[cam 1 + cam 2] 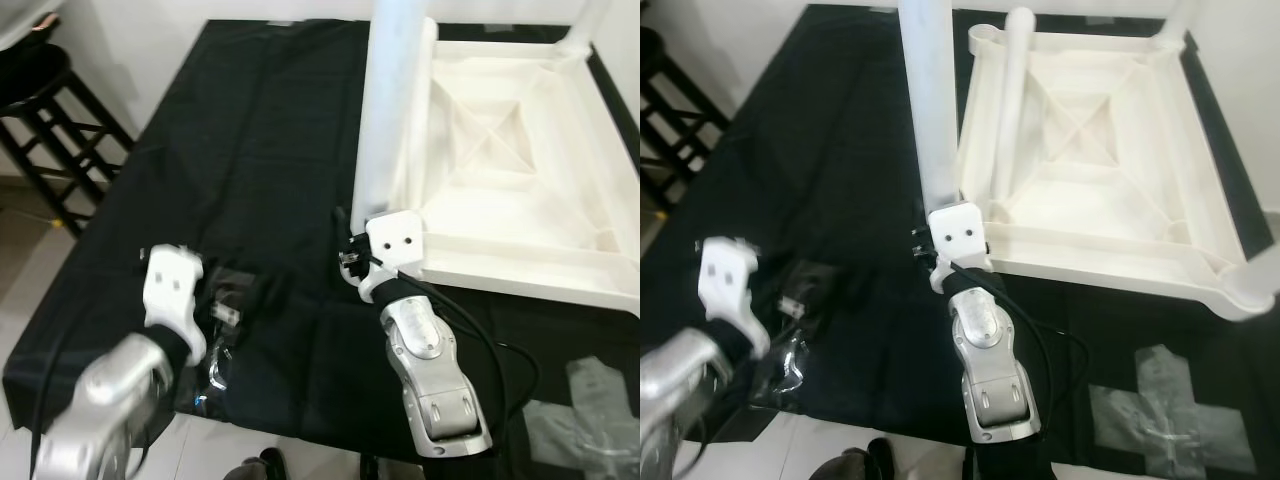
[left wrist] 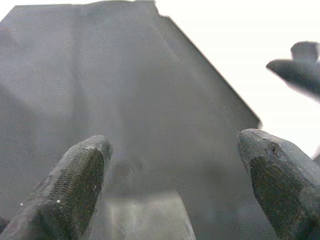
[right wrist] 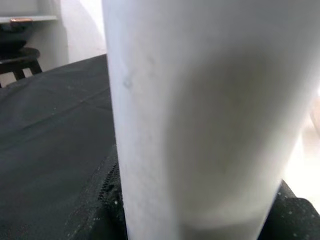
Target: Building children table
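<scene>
Right gripper (image 1: 352, 258) is clamping its black fingers on the lower end of a white table leg (image 1: 390, 110), which is standing upright at the near left corner of the upturned white tabletop (image 1: 1095, 150). That tabletop is lying underside up on a black cloth (image 1: 260, 150), its ribbed frame facing the camera, with another leg (image 1: 1012, 95) lying inside it. Left gripper (image 2: 175, 190) is hovering low over the cloth near its front edge, fingers spread apart, just beside a clear plastic bag (image 1: 790, 350). A black stool (image 1: 45, 110) is standing off to the left. No readable writing is showing anywhere.
</scene>
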Robot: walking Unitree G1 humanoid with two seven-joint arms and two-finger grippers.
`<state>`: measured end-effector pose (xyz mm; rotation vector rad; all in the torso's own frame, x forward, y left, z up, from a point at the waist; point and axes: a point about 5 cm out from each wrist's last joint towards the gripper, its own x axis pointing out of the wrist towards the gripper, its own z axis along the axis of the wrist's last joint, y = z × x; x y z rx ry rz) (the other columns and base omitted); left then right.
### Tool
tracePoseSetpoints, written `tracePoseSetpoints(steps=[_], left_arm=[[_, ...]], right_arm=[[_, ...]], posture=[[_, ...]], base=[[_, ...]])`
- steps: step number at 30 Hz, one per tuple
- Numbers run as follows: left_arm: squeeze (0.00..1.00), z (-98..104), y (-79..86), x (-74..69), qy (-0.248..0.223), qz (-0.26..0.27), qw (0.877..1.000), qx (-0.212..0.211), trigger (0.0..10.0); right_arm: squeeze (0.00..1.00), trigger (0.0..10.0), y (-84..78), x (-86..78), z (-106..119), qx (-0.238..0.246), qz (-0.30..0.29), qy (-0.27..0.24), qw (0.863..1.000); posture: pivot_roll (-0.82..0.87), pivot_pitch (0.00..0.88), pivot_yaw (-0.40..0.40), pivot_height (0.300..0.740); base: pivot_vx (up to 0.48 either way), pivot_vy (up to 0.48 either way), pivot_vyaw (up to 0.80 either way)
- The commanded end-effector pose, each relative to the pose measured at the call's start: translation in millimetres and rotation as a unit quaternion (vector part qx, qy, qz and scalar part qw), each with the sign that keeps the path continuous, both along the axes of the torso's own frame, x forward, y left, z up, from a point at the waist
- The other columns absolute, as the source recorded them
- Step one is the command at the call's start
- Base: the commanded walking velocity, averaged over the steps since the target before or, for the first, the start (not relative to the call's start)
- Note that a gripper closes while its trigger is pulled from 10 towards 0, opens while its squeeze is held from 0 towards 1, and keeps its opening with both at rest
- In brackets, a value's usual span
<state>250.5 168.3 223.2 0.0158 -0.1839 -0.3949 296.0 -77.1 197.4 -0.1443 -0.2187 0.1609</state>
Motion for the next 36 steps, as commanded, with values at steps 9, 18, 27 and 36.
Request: tracePoseSetpoints(steps=[9,18,27,36], left_arm=[[0.0,53.9,-29.5,20.2,-0.033,-0.256,0.966,0.003,10.0],[1.0,101.1,-51.9,47.9,-0.054,-0.408,0.912,-0.005,10.0],[1.0,104.1,-73.4,65.6,-0.028,-0.464,0.885,0.031,10.0],[0.0,106.7,-92.4,81.8,-0.026,-0.482,0.876,0.016,3.7]], right_arm=[[0.0,10.0,16.4,0.4,-45.9,-0.017,-0.006,0.102,0.995],[0.0,10.0,28.5,3.7,-46.3,-0.026,0.003,0.09,0.996],[0.0,10.0,30.4,5.8,-43.6,-0.027,0.004,0.08,0.996],[0.0,10.0,35.1,6.3,-40.1,-0.027,0.015,0.065,0.997]], posture=[[0.06,0.134,0.037,0.74],[0.04,0.093,0.044,0.74],[0.02,0.087,0.065,0.74],[0.0,0.092,0.073,0.74]], base=[[0.0,0.0,0.0],[0.0,0.0,0.0],[0.0,0.0,0.0],[0.0,0.0,0.0]])
